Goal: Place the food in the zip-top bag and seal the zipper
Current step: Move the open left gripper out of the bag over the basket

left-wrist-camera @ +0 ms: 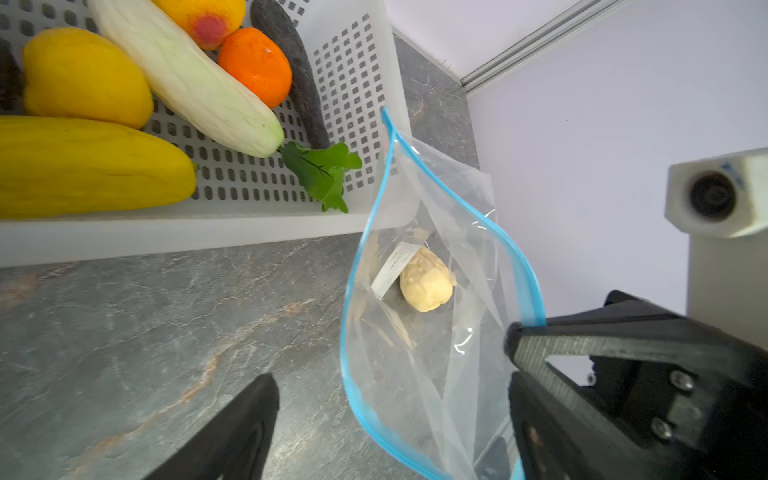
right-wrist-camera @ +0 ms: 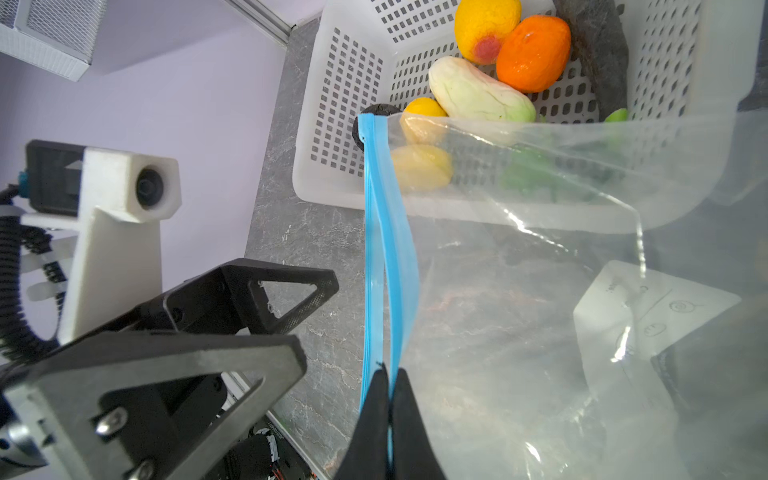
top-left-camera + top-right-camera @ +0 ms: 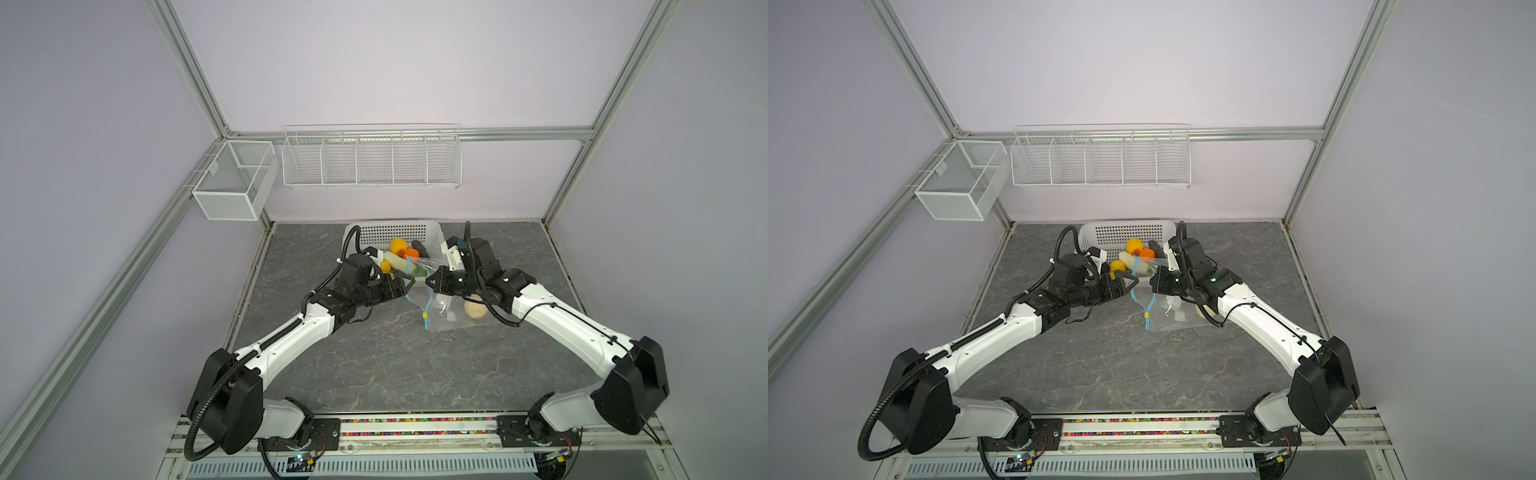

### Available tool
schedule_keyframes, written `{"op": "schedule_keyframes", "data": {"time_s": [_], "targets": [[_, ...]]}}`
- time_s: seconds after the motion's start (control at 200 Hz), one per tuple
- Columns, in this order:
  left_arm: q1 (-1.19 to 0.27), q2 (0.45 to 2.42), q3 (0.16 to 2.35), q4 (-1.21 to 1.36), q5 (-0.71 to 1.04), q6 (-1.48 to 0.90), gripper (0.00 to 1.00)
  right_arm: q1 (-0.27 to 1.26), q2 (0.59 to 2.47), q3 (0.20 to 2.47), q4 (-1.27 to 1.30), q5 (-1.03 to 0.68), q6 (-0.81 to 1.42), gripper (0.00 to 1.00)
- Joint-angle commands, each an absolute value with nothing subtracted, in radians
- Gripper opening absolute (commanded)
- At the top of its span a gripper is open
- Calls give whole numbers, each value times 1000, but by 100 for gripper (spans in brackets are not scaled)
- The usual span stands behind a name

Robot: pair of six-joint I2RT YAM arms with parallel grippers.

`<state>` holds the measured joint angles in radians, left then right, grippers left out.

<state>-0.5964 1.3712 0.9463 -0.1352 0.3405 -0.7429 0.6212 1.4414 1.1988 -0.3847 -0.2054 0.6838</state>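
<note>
The clear zip-top bag (image 3: 444, 311) lies on the grey table with its mouth held up and agape. My right gripper (image 2: 388, 374) is shut on one lip of the light-blue zipper (image 2: 386, 249). My left gripper (image 1: 390, 386) is open, and the other blue lip (image 1: 353, 291) runs between its fingers without touching them. A beige food piece (image 1: 426, 284) sits inside the bag. The small yellow slider (image 3: 424, 316) hangs at the mouth's near end. Yellow (image 1: 83, 75), white (image 1: 191, 79), orange (image 1: 255, 66), dark (image 1: 299, 75) and leafy green (image 1: 324, 170) food lies in the basket.
The white perforated basket (image 3: 390, 235) stands at the back of the table, right behind the bag and both grippers. A mesh box (image 3: 232, 178) and a wire rack (image 3: 370, 158) hang on the walls above. The right wrist camera housing (image 1: 715, 195) is close to the bag.
</note>
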Motion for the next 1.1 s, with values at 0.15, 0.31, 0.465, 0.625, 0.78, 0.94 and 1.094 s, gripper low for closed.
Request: {"op": "schedule_keyframes", "data": {"time_s": [0.15, 0.31, 0.465, 0.625, 0.78, 0.94, 1.094], "targets": [[-535, 1470, 1181, -429, 244, -558, 87, 612, 1407, 1157, -385, -193, 676, 7], [-514, 1612, 1382, -602, 132, -469, 87, 612, 1412, 1145, -377, -190, 661, 7], [-480, 1749, 1538, -705, 75, -435, 87, 612, 1411, 1138, -374, -181, 644, 6], [-466, 1890, 1682, -790, 41, -422, 87, 607, 1436, 1141, -363, -192, 627, 7], [-455, 1982, 1761, -828, 10, -420, 87, 598, 1461, 1141, -346, -216, 623, 7], [-430, 2044, 1805, -827, 39, -419, 86, 592, 1493, 1158, -342, -239, 615, 6], [-430, 2082, 1830, -818, 85, -430, 81, 581, 1517, 1164, -335, -253, 616, 6]]}}
